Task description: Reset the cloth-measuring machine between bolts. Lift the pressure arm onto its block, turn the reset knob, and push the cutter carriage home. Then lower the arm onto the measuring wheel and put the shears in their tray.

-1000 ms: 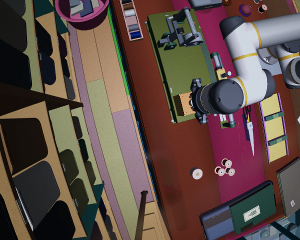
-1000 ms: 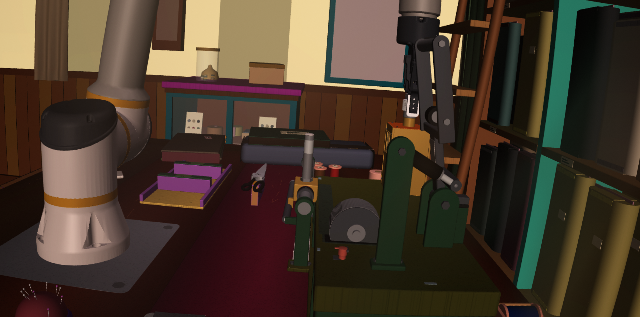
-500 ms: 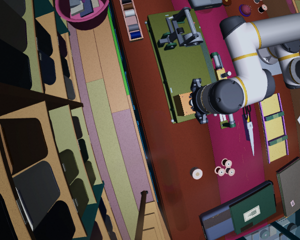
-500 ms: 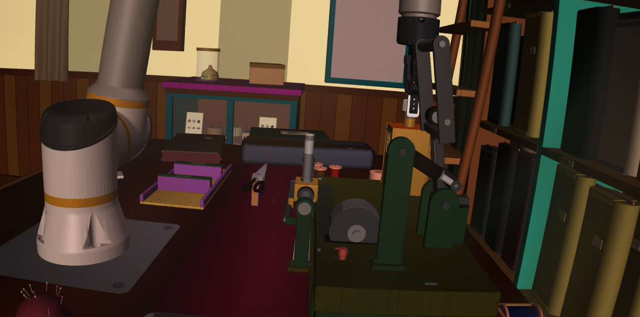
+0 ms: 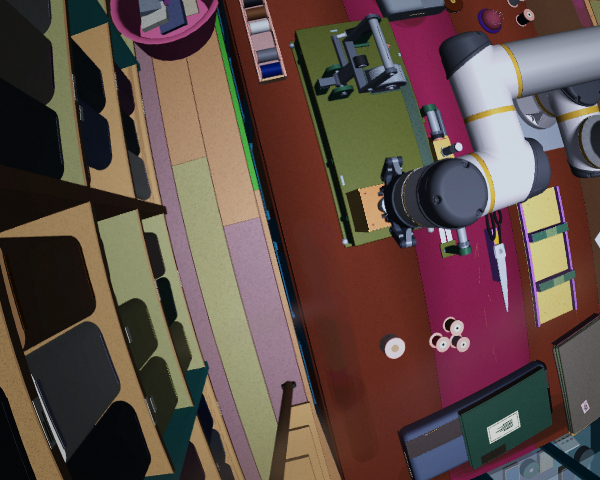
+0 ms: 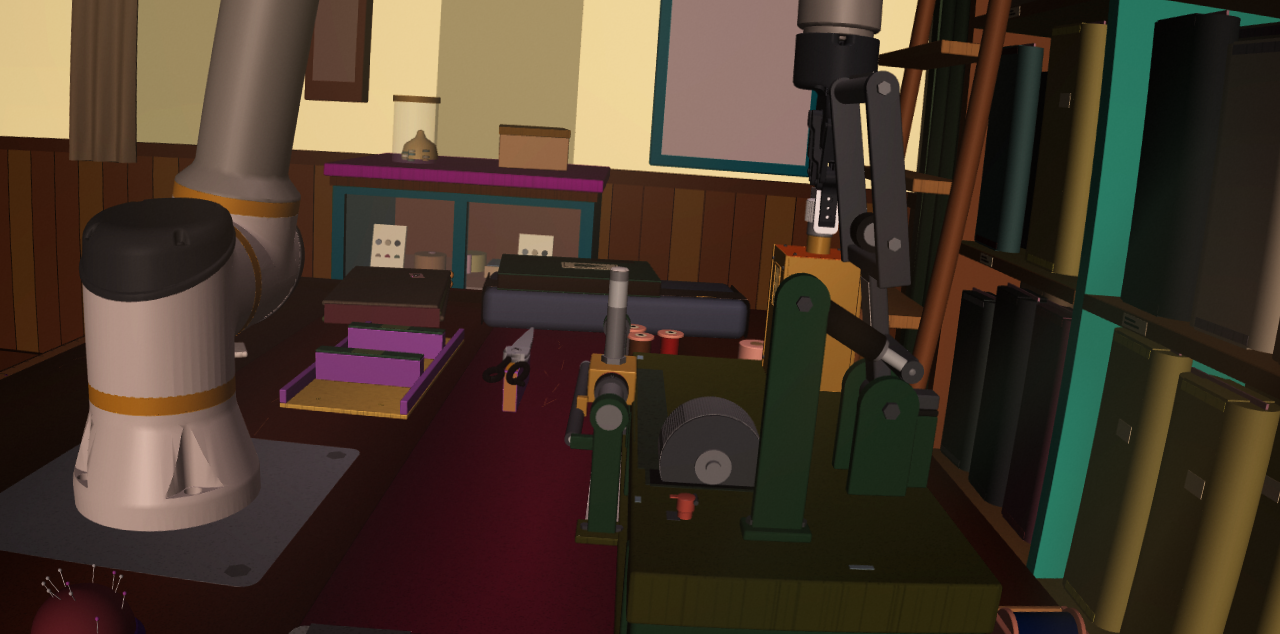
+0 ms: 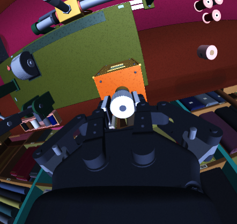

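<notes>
The white ribbed reset knob [image 7: 122, 108] stands on top of the orange box [image 7: 120, 81] at the end of the green machine base, and I grip it from above in my closed gripper [image 7: 122, 113]. The grey pressure arm [image 6: 873, 183] is raised on its green posts, above the grey measuring wheel [image 6: 712, 442]. The yellow cutter carriage [image 7: 67, 10] with its upright grey handle sits partway along its rail. The shears [image 5: 501, 258] lie on the magenta runner beside the yellow, purple-edged tray [image 5: 548, 256].
Shelves of cloth bolts [image 6: 1119, 272] stand close beside the machine, with a ladder [image 6: 971, 120] leaning on them. Thread spools [image 5: 449, 336] and a closed case [image 5: 479, 421] lie on the table past the machine. My arm's base [image 6: 161, 380] stands near the tray.
</notes>
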Robot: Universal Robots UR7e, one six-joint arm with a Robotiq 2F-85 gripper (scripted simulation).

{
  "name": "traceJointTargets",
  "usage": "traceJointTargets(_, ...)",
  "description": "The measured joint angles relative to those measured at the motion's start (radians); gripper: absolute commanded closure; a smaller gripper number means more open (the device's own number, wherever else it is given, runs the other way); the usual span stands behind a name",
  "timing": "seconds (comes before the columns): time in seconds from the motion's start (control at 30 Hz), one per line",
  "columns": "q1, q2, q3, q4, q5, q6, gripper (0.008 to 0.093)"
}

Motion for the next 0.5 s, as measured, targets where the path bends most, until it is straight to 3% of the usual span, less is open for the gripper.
traceJointTargets(0.23, 0.0, 0.0, 0.0, 0.0, 0.0, 0.0, 0.0934)
traceJointTargets(0.5, 0.0, 0.0, 0.0, 0.0, 0.0, 0.0, 0.0779)
